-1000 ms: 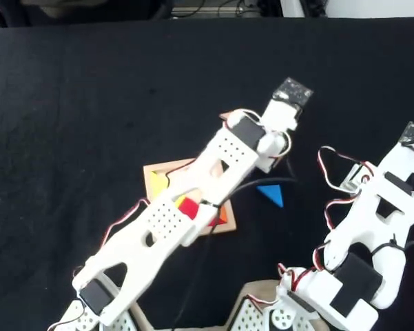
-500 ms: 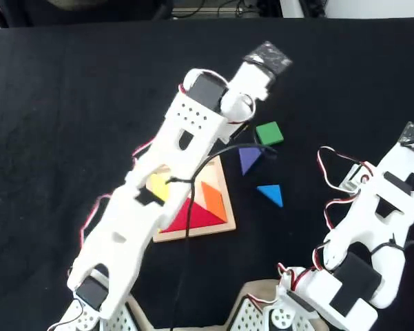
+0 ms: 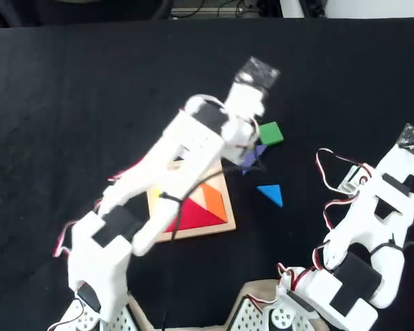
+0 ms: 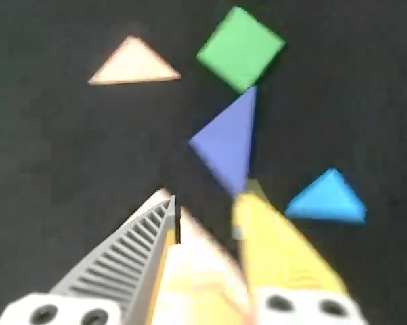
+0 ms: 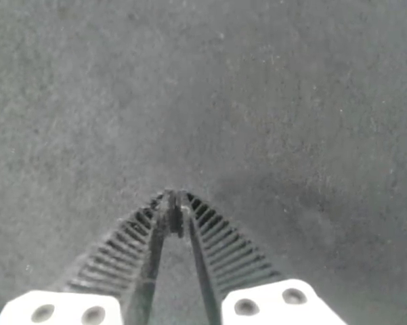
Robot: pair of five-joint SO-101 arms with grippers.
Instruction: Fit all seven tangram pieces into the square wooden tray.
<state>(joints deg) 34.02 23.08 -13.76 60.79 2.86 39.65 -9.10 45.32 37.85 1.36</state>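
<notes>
Closest to my base, my right claw (image 5: 173, 206) is clenched on nothing and parked over bare black cloth, just as it was a second ago. Next out is the square wooden tray (image 3: 220, 225), with the red piece (image 3: 196, 215), orange piece (image 3: 212, 196) and yellow piece (image 3: 153, 198) seated in it. My left arm lay right across that tray a second ago and then swung out long past the loose pieces. Now it has drawn back and risen, so more of the tray shows. My left claw (image 4: 208, 198) is spread and empty, its tips just short of the near corner of the purple triangle (image 4: 227, 142) without quite gripping it. The blue triangle (image 4: 325, 200) lies off to one side of it. Farther on, the green square (image 4: 240, 47) sits almost touching the purple triangle's far point, and the tan triangle (image 4: 132, 64) lies apart on the cloth. None of those loose pieces has shifted in the last half second. I judge I've picked purple as my next piece, with four pieces left to seat.
</notes>
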